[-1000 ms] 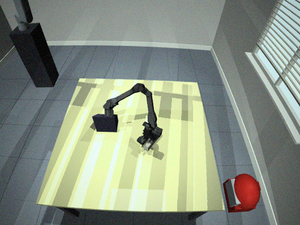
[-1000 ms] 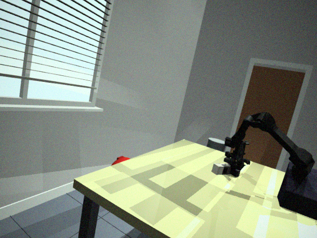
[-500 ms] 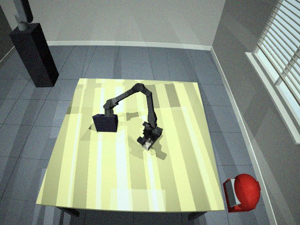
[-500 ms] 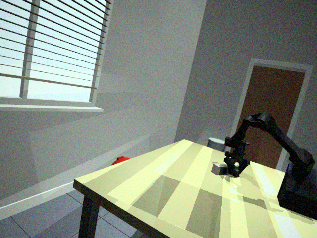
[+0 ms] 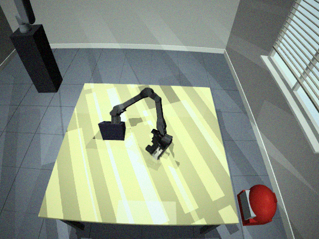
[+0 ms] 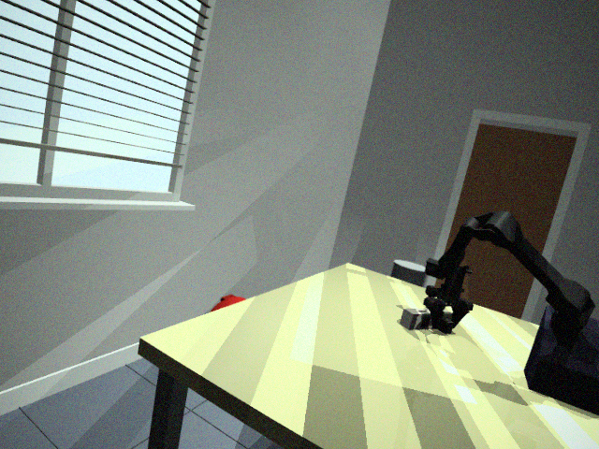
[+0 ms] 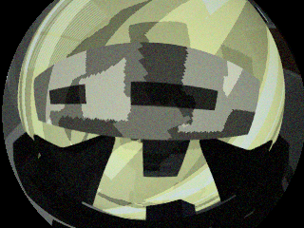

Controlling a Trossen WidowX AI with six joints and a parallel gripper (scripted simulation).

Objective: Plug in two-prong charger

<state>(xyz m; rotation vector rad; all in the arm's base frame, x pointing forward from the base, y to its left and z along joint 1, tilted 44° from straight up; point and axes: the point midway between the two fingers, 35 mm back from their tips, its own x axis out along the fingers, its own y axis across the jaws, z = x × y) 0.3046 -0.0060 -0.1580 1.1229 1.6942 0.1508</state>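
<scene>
The power strip (image 5: 156,155) (image 6: 411,319) (image 7: 105,97) is a pale grey block on the table, partly hidden by the gripper in the top and exterior views. In the wrist view its face shows a short dark slot at left and a longer one at centre right. The charger (image 7: 164,159) is a small dark block in the wrist view, against the strip's near side; its prongs are hidden, and I cannot tell how deep they sit. My gripper (image 7: 159,139) (image 6: 445,329) is open low at the strip, with its fingers apart on either side of the charger and gaps visible on both sides.
The table (image 5: 84,179) (image 6: 270,348) carries striped light and shadow. The arm's dark base block (image 5: 112,131) stands at the left in the top view. A red round object (image 5: 262,203) is on the floor beyond the table's right edge. A dark pedestal (image 5: 36,59) stands behind left.
</scene>
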